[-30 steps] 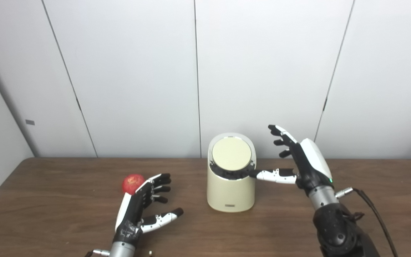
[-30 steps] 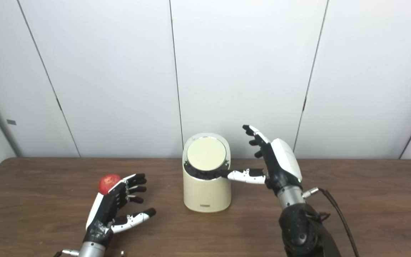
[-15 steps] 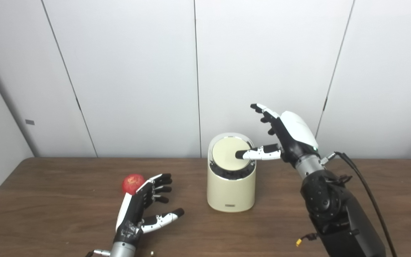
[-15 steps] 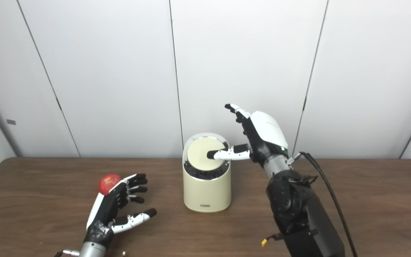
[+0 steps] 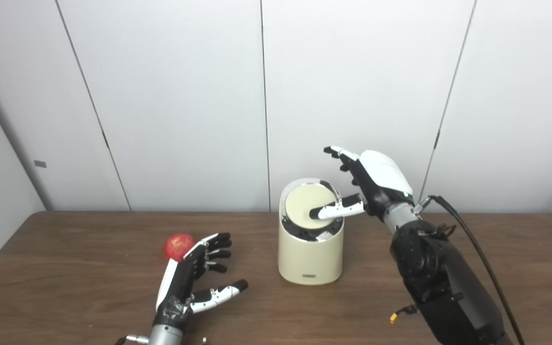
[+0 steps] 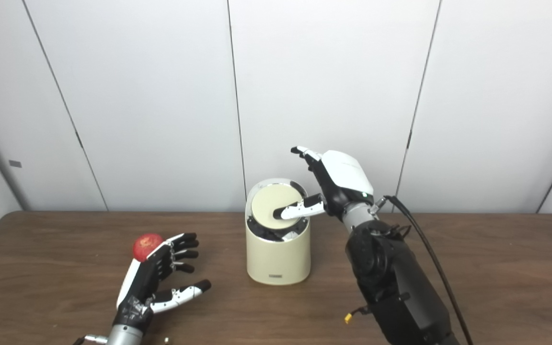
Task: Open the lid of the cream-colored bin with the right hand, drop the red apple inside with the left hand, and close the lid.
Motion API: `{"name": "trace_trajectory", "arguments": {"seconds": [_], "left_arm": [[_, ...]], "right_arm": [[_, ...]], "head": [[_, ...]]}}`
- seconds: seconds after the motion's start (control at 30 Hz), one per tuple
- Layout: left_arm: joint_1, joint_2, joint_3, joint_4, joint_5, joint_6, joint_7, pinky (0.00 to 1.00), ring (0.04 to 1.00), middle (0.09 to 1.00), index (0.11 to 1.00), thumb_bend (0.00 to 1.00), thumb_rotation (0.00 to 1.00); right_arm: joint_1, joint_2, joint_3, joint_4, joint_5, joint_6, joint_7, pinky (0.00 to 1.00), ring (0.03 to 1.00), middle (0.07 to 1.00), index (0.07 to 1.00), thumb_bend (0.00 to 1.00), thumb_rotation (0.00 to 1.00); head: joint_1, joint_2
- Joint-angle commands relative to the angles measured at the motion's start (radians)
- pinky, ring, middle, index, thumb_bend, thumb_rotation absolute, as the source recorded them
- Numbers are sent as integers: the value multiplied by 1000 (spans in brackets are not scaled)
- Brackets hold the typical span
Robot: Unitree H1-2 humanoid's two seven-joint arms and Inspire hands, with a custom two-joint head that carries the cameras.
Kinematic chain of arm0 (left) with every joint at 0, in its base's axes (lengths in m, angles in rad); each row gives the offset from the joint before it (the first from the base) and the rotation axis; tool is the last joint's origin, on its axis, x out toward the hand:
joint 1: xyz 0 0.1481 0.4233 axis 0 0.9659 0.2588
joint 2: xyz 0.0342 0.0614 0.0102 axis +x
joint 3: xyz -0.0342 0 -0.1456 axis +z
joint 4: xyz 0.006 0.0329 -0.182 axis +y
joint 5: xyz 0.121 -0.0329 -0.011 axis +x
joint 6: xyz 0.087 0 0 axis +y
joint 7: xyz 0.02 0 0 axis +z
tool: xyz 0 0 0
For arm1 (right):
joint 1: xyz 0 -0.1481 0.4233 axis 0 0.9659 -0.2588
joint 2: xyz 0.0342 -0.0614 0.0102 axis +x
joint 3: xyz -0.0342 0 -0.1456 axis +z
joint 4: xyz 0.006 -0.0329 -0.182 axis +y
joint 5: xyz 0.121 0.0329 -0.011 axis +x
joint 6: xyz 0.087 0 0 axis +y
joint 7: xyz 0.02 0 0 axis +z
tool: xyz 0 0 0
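Right hand (image 5: 374,179) spread, holding nothing, thumb tip pressing on the round lid (image 5: 304,211) of the cream bin (image 5: 310,256), which stands mid-table (image 5: 65,287). Lid is still shut, dark shiny rim at its front edge. Left hand (image 5: 187,278) lies spread and empty just beside the red apple (image 5: 176,244), left of the bin.

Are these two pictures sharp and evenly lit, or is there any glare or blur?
Left eye view: soft, even light, faint shadows, slightly soft focus; a bright glint on the bin rim beside the right hand. Right eye view: the same; the apple and left hand show no motion blur.
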Motion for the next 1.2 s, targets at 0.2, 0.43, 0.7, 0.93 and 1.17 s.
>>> {"name": "trace_trajectory", "arguments": {"seconds": [0.2,0.43,0.7,0.93,1.17], "left_arm": [[-10,-14,-3,-32,-7,-15,6,601,730,784,799,724,23],[-7,-16,-6,-40,-6,-14,3,603,717,776,794,722,34],[-2,-17,-6,-54,-2,-4,2,603,716,777,794,721,42],[2,-15,-4,-67,-12,10,-5,613,730,782,797,718,44],[2,-12,-3,-74,-9,19,-7,622,733,783,798,714,41]], "right_arm": [[-62,2,12,32,-18,-29,-40,598,778,870,867,820,348],[-68,6,18,59,-22,-18,-45,603,781,874,871,827,323],[-69,-2,25,70,-29,-21,-47,607,777,872,868,838,301],[-82,-35,71,48,-101,20,6,645,792,896,881,882,270],[-84,-47,100,44,-145,45,51,645,801,920,870,914,168]], "head": [[3,4],[6,10],[5,15],[7,24],[9,27]]}}
